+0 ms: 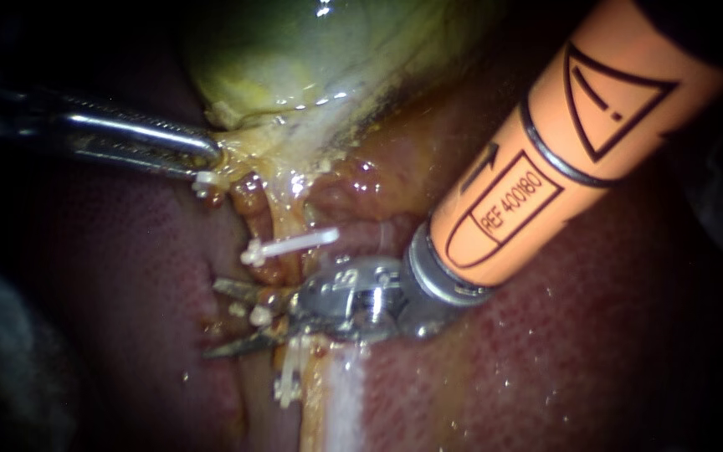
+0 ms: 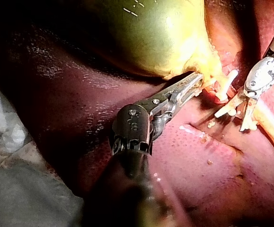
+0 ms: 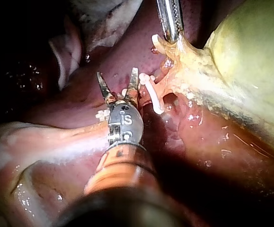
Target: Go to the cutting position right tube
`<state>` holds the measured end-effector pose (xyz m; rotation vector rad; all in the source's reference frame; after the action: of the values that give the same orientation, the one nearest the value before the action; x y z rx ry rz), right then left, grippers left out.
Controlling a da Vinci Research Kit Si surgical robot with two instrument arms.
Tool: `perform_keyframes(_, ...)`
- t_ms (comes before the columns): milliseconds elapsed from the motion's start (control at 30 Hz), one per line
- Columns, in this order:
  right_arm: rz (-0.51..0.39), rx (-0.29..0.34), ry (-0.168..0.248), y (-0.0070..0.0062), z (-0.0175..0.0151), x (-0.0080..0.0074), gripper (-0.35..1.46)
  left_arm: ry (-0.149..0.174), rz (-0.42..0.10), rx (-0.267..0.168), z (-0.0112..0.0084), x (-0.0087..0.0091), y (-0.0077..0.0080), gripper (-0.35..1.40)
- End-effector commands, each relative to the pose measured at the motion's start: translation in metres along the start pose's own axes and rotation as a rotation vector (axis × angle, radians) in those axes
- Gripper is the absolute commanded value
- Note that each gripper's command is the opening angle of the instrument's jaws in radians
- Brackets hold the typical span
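Observation:
A pale yellow tube (image 1: 284, 219) runs down from the gallbladder (image 1: 311, 59) across the liver (image 1: 127, 276). White clips sit on it, one above (image 1: 290, 245) and one below (image 1: 288, 381) my right instrument. That instrument (image 1: 226, 318), orange-shafted, has two thin blades open across the tube between these clips; the tube lies near their hinge. In the right wrist view the open blades (image 3: 118, 84) stand just beside a clip (image 3: 151, 97). My left instrument (image 1: 204, 161) is shut on the gallbladder's neck, also seen in the left wrist view (image 2: 191, 84), and holds it taut.
Red liver surface (image 1: 596, 360) surrounds the site. A whitish band of tissue (image 1: 345, 402) runs below the right instrument's wrist. Pale cloth (image 2: 13, 156) lies beside the liver in the left wrist view.

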<state>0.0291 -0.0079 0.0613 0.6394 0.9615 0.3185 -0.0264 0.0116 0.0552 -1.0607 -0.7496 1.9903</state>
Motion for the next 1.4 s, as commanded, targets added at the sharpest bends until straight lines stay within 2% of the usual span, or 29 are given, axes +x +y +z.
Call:
perform_keyframes(33, 0.001, 0.000, 0.000, -0.0001, -0.0001, 0.0001, 1.42, 0.000, 0.000, 0.000, 0.0000, 0.0000, 0.0000, -0.35)
perform_keyframes(400, 0.019, 0.011, -0.001, -0.0010, -0.0016, 0.0003, 1.43, 0.000, 0.000, -0.001, 0.0000, 0.0000, -0.0001, -0.35)
perform_keyframes(700, 0.042, 0.046, 0.017, -0.0030, -0.0071, 0.0004, 1.43, -0.001, 0.000, -0.002, -0.0002, 0.0000, -0.0001, -0.35)
perform_keyframes(900, 0.045, 0.051, 0.024, -0.0035, -0.0107, 0.0007, 1.43, -0.001, 0.000, -0.003, -0.0003, 0.0000, -0.0001, -0.35)
perform_keyframes(1133, 0.063, 0.046, 0.024, -0.0031, -0.0128, 0.0001, 1.43, -0.002, 0.000, -0.004, -0.0004, 0.0001, -0.0002, -0.35)
perform_keyframes(1400, 0.078, 0.030, 0.026, -0.0015, -0.0131, -0.0009, 1.43, -0.001, -0.001, -0.002, -0.0006, 0.0001, -0.0001, -0.35)
